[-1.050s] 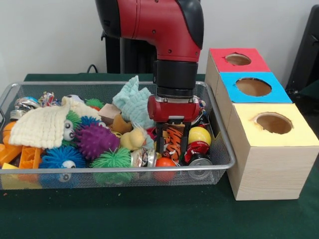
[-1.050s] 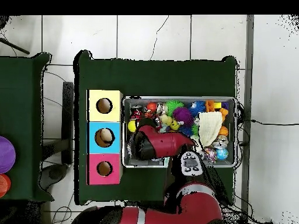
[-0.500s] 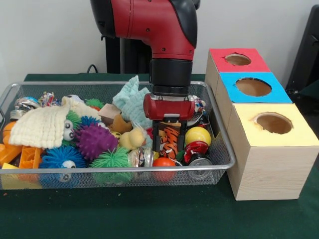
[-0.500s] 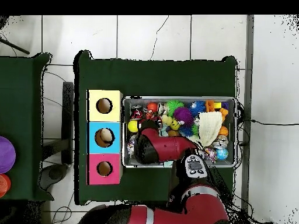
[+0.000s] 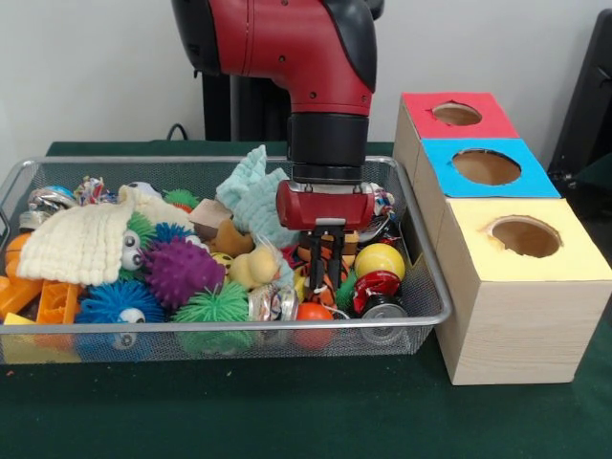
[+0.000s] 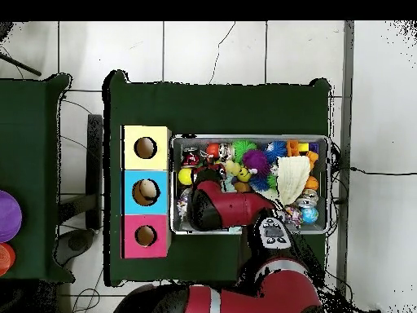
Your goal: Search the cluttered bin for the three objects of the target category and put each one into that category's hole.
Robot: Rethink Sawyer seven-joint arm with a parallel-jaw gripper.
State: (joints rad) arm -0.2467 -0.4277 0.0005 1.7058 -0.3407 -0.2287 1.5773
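Front view shows the red and black gripper (image 5: 325, 260) lowered into the right part of the silver wire-mesh bin (image 5: 426, 273), its two dark fingers (image 5: 316, 258) drawn close together around the orange, black-striped soft toy (image 5: 325, 273) that sits between the pale yellow duck figure (image 5: 254, 266) and the glossy yellow ball (image 5: 382, 260). The grasp looks closed on that toy, though the striped fabric is partly masked by the fingers, so how much of it is caught cannot be told for sure. To do this step well, the arm would best rise straight up until the toy clears the mesh rim, slowly enough that neighbours such as the small orange ball (image 5: 316, 312) and the red and black can (image 5: 375, 290) are not dragged out, and only then travel toward the wooden box with the red, blue and yellow hole tops (image 5: 521, 287). Which hole belongs to the category is not shown. In the overhead view the arm (image 6: 224, 208) covers the gripper and the toy entirely, and something pale sits inside the blue hole (image 6: 146, 191) but is too small to identify. Much of the bin's lower layer is buried under the cream knitted cloth (image 5: 81, 241) and the spiky rubber balls (image 5: 182, 271).
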